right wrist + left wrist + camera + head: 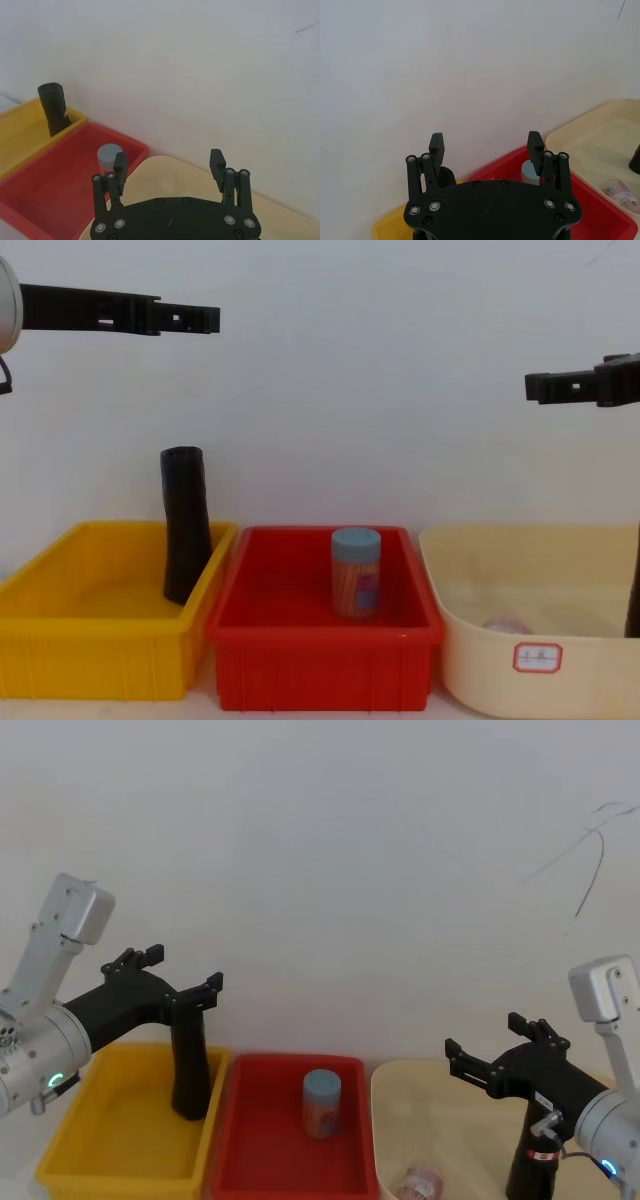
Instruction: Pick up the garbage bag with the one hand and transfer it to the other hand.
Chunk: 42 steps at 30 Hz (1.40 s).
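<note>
The garbage bag, a thick black roll, stands leaning in the right end of the yellow bin. It rises above the rim in the chest view, and a small red mark shows on its side in the right wrist view. My left gripper, on the arm with the green ring, hangs open well above the roll. My right gripper, on the arm with the blue ring, is open and empty, high over the beige tub.
A red bin between the yellow bin and the tub holds a blue-lidded jar. In the beige tub are another black roll with a red-and-white band and a small pink jar. A white wall rises close behind.
</note>
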Each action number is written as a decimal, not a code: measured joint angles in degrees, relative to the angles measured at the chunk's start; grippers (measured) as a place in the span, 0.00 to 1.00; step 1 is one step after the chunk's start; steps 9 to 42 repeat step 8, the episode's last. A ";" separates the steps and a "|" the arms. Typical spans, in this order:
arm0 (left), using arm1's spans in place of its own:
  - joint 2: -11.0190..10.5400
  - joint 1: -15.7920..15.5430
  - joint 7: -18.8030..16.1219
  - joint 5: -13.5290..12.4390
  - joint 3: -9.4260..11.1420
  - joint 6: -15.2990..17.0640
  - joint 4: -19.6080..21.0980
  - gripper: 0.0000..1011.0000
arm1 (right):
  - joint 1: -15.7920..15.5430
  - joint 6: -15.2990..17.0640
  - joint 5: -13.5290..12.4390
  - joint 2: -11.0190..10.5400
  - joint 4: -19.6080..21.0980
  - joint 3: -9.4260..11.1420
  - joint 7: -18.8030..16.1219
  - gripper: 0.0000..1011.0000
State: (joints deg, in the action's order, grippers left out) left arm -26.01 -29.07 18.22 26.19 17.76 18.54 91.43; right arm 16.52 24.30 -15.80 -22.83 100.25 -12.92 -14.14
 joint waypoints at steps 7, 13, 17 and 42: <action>0.00 0.00 0.10 0.03 0.00 0.00 0.00 0.99 | -0.11 -0.14 0.04 -0.03 0.14 0.04 0.04 0.99; 0.00 0.00 0.12 0.04 0.00 0.00 0.00 0.99 | -0.13 -0.15 0.04 -0.03 0.15 0.05 0.05 0.99; 0.00 0.00 0.12 0.04 0.00 0.00 0.00 0.99 | -0.13 -0.15 0.04 -0.03 0.15 0.05 0.05 0.99; 0.00 0.00 0.12 0.04 0.00 0.00 0.00 0.99 | -0.13 -0.15 0.04 -0.03 0.15 0.05 0.05 0.99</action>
